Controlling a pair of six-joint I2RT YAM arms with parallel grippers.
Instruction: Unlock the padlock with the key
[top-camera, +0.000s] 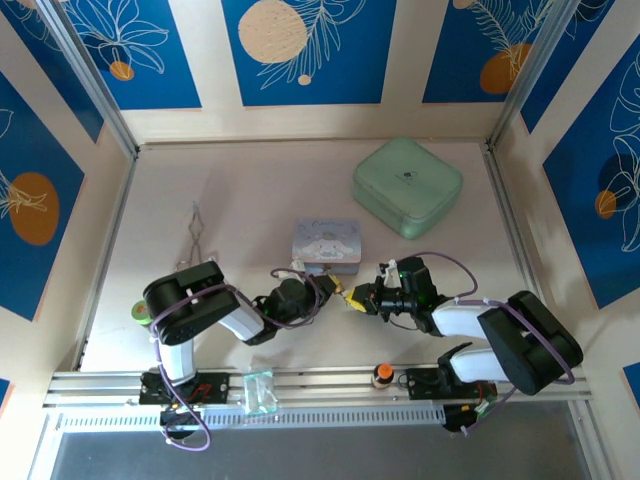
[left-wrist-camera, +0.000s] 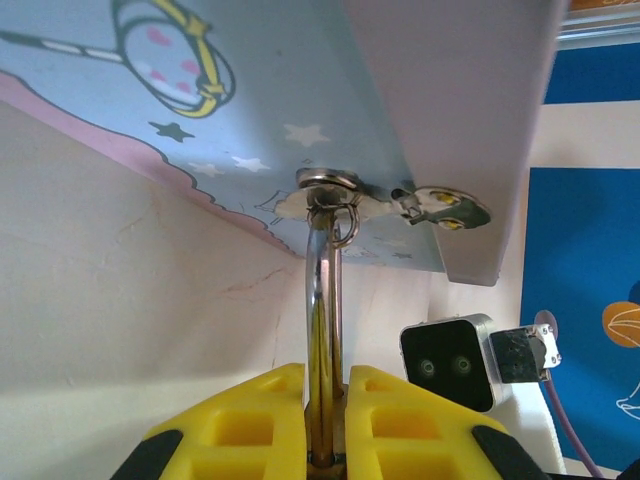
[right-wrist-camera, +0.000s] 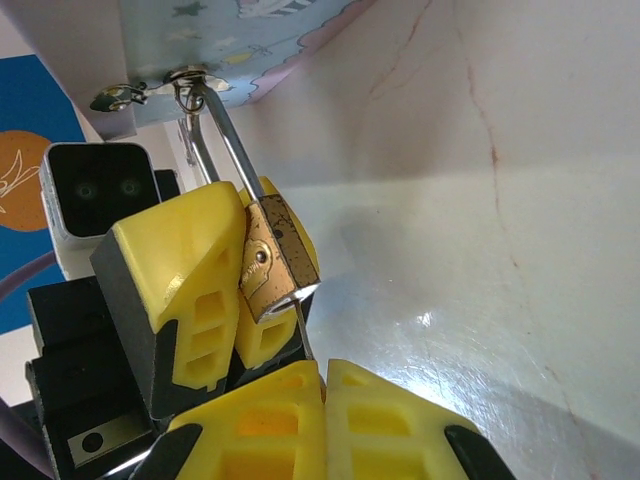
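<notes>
Clamping the padlock (right-wrist-camera: 268, 262) in the left gripper (left-wrist-camera: 322, 385) at the blue tin's (top-camera: 327, 243) 6 o'clock edge, pinching the key (right-wrist-camera: 300, 325) tight in the right gripper (right-wrist-camera: 322, 375) against the padlock's underside; next, probably, seating and twisting it steadily.

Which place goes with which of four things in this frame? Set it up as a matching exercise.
Things:
1. small brass-gold padlock with silver shackle
2. thin silvery key
3. silver scissor-like forceps
4. mint-green rounded square case

Places:
A. far right part of the table
B. pinched in the right gripper
C. clamped in the left gripper
D. left part of the table, lying free

Pairs: 1-C, 2-B, 3-D, 4-A
</notes>
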